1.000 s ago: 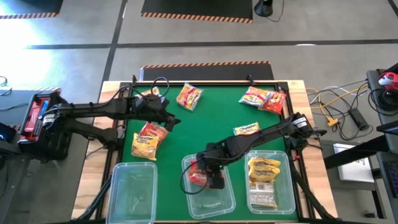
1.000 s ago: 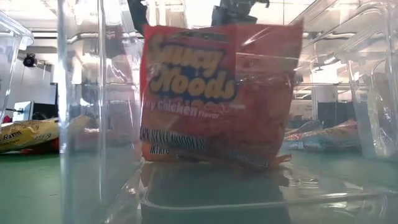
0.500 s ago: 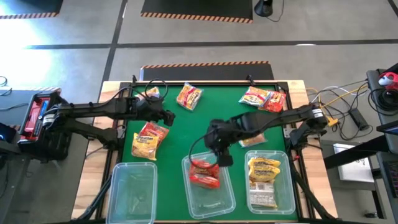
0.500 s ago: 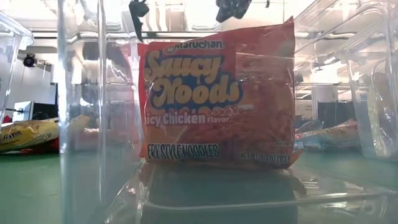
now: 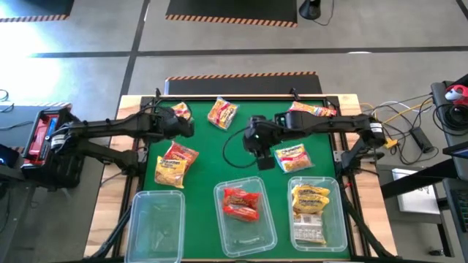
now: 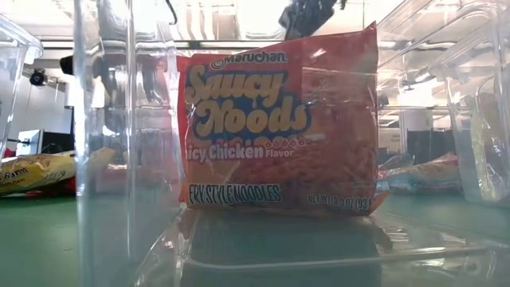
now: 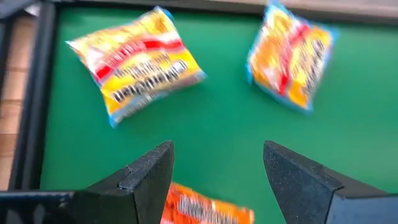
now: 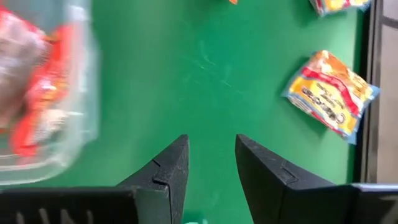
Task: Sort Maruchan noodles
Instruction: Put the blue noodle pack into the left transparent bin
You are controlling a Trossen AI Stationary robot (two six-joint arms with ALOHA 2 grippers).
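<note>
One camera hangs overhead, looking straight down on the whole green table [image 5: 219, 157] and both arms. Another sits at tabletop level inside the row of clear bins, so close that the red noodle packet [image 6: 279, 127] fills mid-frame; the same packet [image 5: 241, 204] lies lower center from above. Each wrist camera looks down past its own dark fingers [image 7: 146, 177] [image 8: 168, 174] at nearby mat.

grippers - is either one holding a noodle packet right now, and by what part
Nothing is held. The right gripper and left gripper both hang empty over the green mat.
</note>
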